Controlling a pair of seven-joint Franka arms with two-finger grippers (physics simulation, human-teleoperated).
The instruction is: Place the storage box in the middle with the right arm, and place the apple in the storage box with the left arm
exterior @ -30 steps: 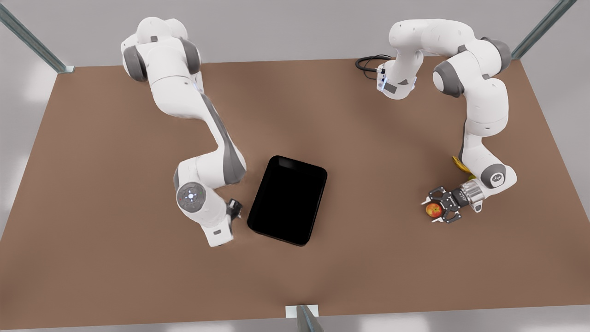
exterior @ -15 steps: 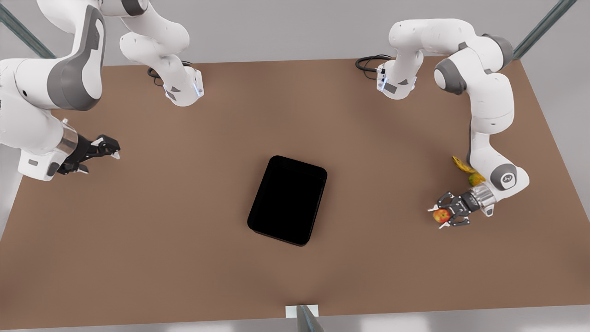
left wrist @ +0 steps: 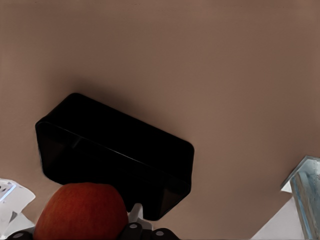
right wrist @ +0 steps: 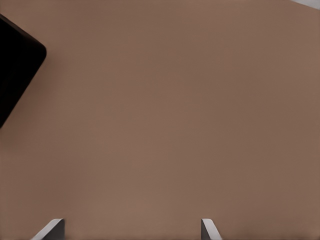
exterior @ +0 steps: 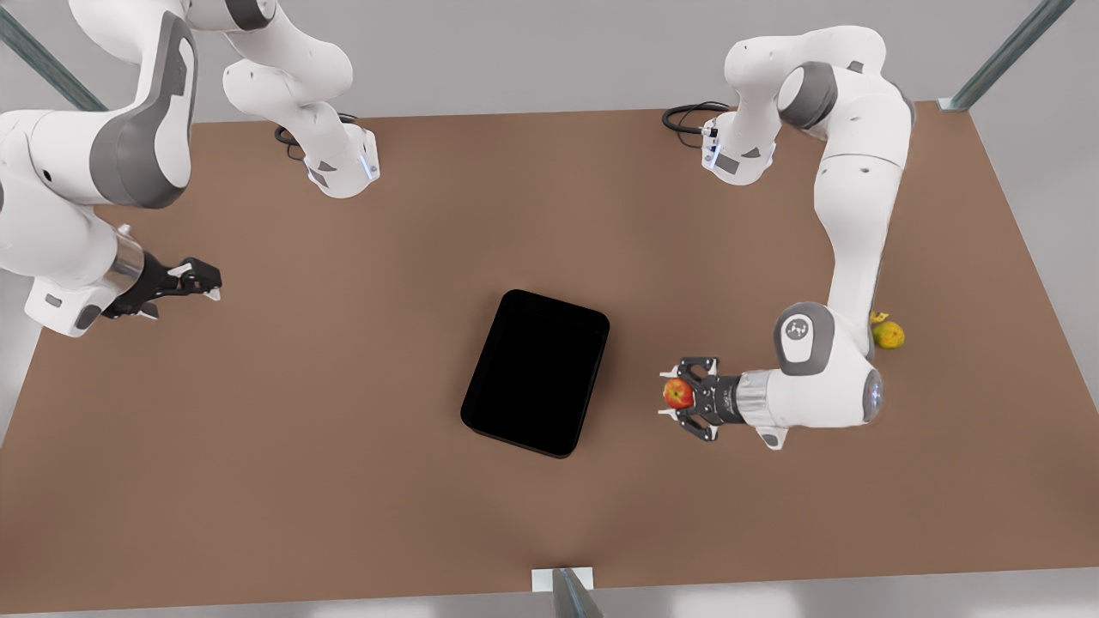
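Apple (exterior: 677, 394) clamped in left hand (exterior: 670, 395), beside storage box (exterior: 536, 372).

A brown table (exterior: 343, 481) holds 1 green-and-orange round fruit (exterior: 889, 335) near the front view's right edge (lying beside a yellow banana there), and a black cable (exterior: 687, 116) at the far edge.

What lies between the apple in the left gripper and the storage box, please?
Nothing: in the front view, bare table separates the apple, held in the left gripper, from the storage box. The right gripper waits far off.
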